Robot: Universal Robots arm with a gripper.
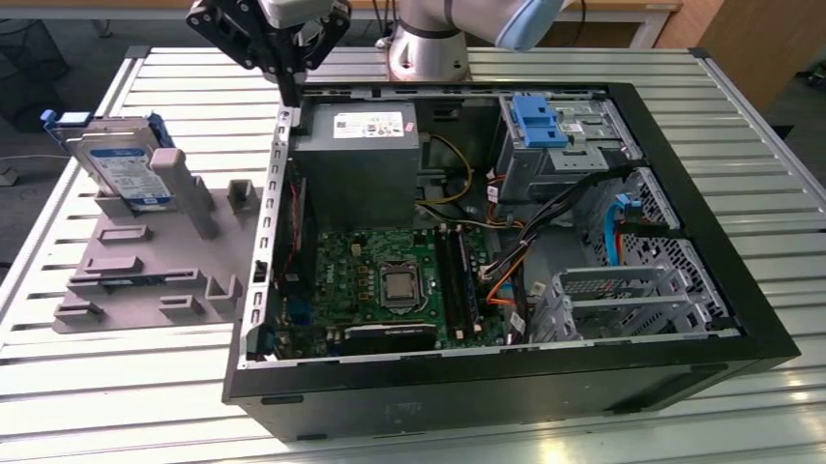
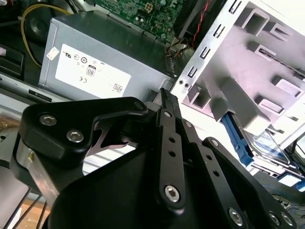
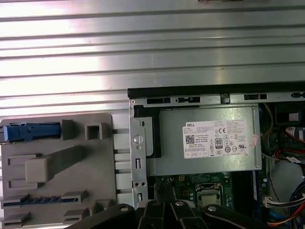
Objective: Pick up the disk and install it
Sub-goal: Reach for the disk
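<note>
Black links of my gripper (image 2: 165,95) sit closest in the second wrist view. My two fingers are pressed together, and there is nothing between them. In the exterior view my tip hangs over a back corner of the computer case (image 1: 274,193), close to the grey power supply (image 1: 355,155).

The disk (image 1: 116,159) is not in my hand. It stands on its edge in the grey holder (image 1: 142,280), which lies on the slatted table (image 1: 130,406) at the exterior view's left of the case. It has blue rails on its sides and a white-and-blue label. It is well apart from my tip.

I think my job right now is to get to the disk and take hold of it. To do that well, my fingers should spread wide before they go down, so one lands on each side and none lands on top. A grey post (image 1: 181,188) of the holder stands just beside the disk, and I could bump it, so a straight, slow way down looks best. A soft, even squeeze should stop the disk from tipping.
</note>
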